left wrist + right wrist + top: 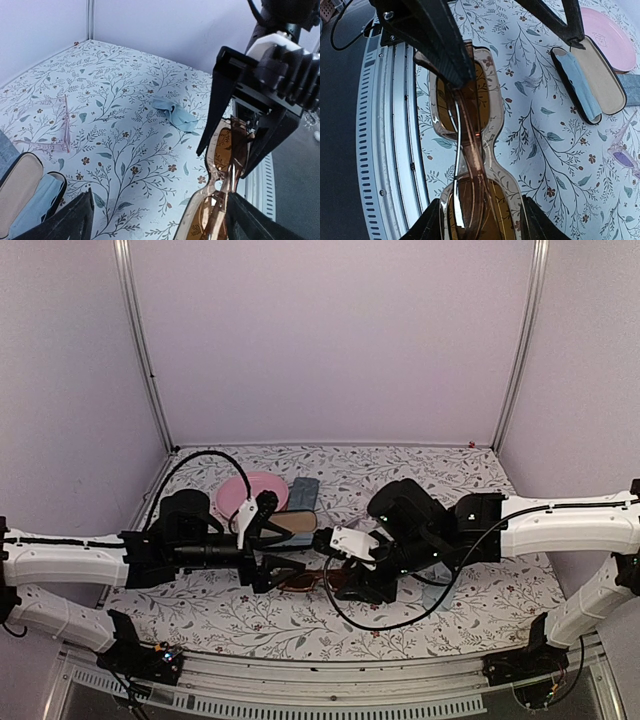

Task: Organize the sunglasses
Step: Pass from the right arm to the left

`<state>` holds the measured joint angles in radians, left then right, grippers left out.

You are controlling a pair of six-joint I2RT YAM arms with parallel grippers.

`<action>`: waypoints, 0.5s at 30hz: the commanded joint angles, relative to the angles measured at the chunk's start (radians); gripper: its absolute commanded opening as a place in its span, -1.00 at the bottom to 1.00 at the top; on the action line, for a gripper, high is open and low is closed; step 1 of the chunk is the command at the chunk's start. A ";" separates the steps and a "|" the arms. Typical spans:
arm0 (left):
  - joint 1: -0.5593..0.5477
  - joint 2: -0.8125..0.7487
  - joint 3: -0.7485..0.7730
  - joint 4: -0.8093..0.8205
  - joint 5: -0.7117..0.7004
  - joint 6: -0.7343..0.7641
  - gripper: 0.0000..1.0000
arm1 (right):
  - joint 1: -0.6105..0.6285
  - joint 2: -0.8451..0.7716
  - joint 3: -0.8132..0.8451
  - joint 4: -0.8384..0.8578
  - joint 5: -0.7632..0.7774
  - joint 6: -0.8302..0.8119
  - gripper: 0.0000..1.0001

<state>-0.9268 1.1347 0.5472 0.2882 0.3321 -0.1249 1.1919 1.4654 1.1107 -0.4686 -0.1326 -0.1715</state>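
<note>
The reddish-brown sunglasses [470, 150] hang folded above the table near its front edge, with my right gripper [481, 202] shut across one lens. They also show in the left wrist view as the brown sunglasses [220, 185] and from above [312, 581]. My left gripper [161, 200] stands open wide at the other end of the frame, and one finger [255, 220] is right beside the lens. The pale pinkish sunglasses [50, 125] lie unfolded on the floral cloth, apart from both grippers, and also appear at the edge of the right wrist view [625, 150].
A black oval case [295, 523] lies open with a light blue cloth inside, just behind the left gripper. A pink plate [250, 490] and a grey-blue case [303, 490] sit farther back. A crumpled blue cloth [175, 112] lies on the table. The metal front rail [385, 150] runs beneath the brown sunglasses.
</note>
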 commanded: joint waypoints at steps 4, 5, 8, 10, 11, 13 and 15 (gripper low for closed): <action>0.014 0.046 0.026 0.016 -0.021 -0.029 0.83 | 0.000 0.009 -0.011 0.040 -0.012 0.018 -0.38; 0.013 0.045 0.024 0.015 -0.022 -0.026 0.82 | -0.001 0.009 -0.012 0.042 -0.013 0.019 -0.38; 0.014 0.031 0.018 0.005 -0.033 -0.016 0.83 | -0.009 0.011 -0.016 0.053 -0.017 0.022 -0.39; 0.017 0.005 0.012 0.017 -0.042 -0.014 0.83 | -0.017 0.020 -0.020 0.064 -0.017 0.023 -0.39; 0.022 -0.011 0.006 0.029 -0.044 -0.018 0.84 | -0.024 0.025 -0.022 0.069 -0.019 0.023 -0.39; 0.037 -0.042 -0.002 0.047 -0.062 -0.031 0.86 | -0.039 0.033 -0.029 0.087 -0.024 0.023 -0.39; 0.060 -0.066 -0.008 0.042 -0.105 -0.052 0.87 | -0.061 0.041 -0.033 0.111 -0.040 0.018 -0.39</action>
<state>-0.9100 1.1275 0.5541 0.2951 0.2932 -0.1493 1.1671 1.4857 1.0958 -0.4252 -0.1448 -0.1577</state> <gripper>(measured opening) 0.930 0.478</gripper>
